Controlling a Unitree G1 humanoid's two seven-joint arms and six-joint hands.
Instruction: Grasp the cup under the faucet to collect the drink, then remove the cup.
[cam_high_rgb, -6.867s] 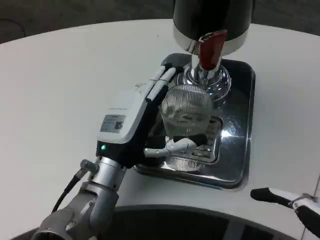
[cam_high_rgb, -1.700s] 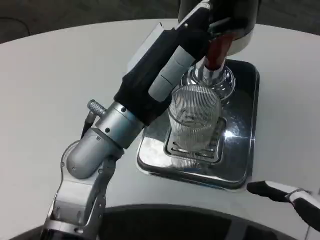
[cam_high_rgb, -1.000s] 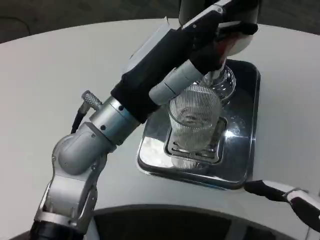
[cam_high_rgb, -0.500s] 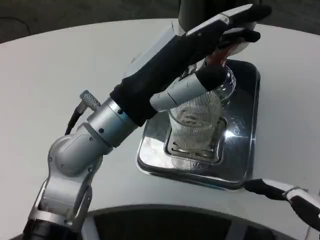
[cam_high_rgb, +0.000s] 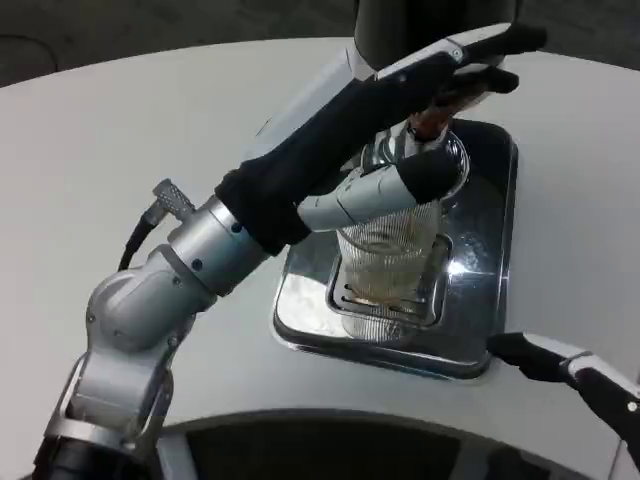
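The ribbed glass cup (cam_high_rgb: 388, 262) is standing upright on the drain grate of the steel drip tray (cam_high_rgb: 497, 300), directly beneath the faucet (cam_high_rgb: 425, 130) of the dark dispenser (cam_high_rgb: 425, 25), and an amber tint is showing low in it (drink seems to be collecting). The left hand (cam_high_rgb: 430, 85) is reaching over the cup, its upper fingers (cam_high_rgb: 500, 42) lying across the red tap lever (cam_high_rgb: 470, 88) and one lower digit hanging in front of the cup's rim; whether it is pressing or merely resting, I cannot tell. So the cup is sitting straight below this hand, long axis vertical. The right hand (cam_high_rgb: 580, 375) is waiting near the tray's front corner, lower and well apart from the cup, its grip unreadable.
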